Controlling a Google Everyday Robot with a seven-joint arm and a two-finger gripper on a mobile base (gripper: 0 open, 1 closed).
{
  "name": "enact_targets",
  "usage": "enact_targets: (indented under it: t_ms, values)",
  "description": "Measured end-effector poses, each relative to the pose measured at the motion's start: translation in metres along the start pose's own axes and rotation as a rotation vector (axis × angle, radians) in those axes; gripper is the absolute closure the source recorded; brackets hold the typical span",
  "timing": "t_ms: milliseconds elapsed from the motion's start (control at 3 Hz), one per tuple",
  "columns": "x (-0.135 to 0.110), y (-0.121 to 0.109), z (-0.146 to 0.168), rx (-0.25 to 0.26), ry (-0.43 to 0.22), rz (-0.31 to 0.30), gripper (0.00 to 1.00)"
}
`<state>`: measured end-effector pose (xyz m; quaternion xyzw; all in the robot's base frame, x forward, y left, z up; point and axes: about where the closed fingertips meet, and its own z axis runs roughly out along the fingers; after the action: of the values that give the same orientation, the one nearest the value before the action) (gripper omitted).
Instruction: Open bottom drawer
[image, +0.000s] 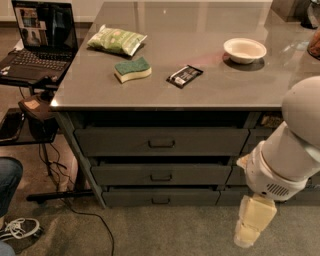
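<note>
Grey counter (200, 95) fills upper centre. On it: green snack bag (116, 40) upper left, sponge (132, 69) beside, black wrapper (184, 76) centre, white bowl (244, 50) upper right. Off counter, gripper (247, 235) lower right.

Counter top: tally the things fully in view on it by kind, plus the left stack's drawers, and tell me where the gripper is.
Snack bag: 1
Sponge: 1
Dark wrapper: 1
Bowl: 1
Left-stack drawers: 3
Total: 7
Gripper hangs right of the bottom drawer, at about counter-top height.
</note>
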<state>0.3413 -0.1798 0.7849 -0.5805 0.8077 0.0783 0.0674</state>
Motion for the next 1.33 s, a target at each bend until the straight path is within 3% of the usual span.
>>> enact_targets:
  t_ms: [667,1000,1333]
  values:
    - [-0.006,0.001,0.014,0.002,-0.016,0.006,0.00]
    - [-0.036,0.022,0.090,-0.104,-0.074,0.076,0.00]
    - [-0.077,0.064,0.183,-0.223,-0.065,0.105,0.00]
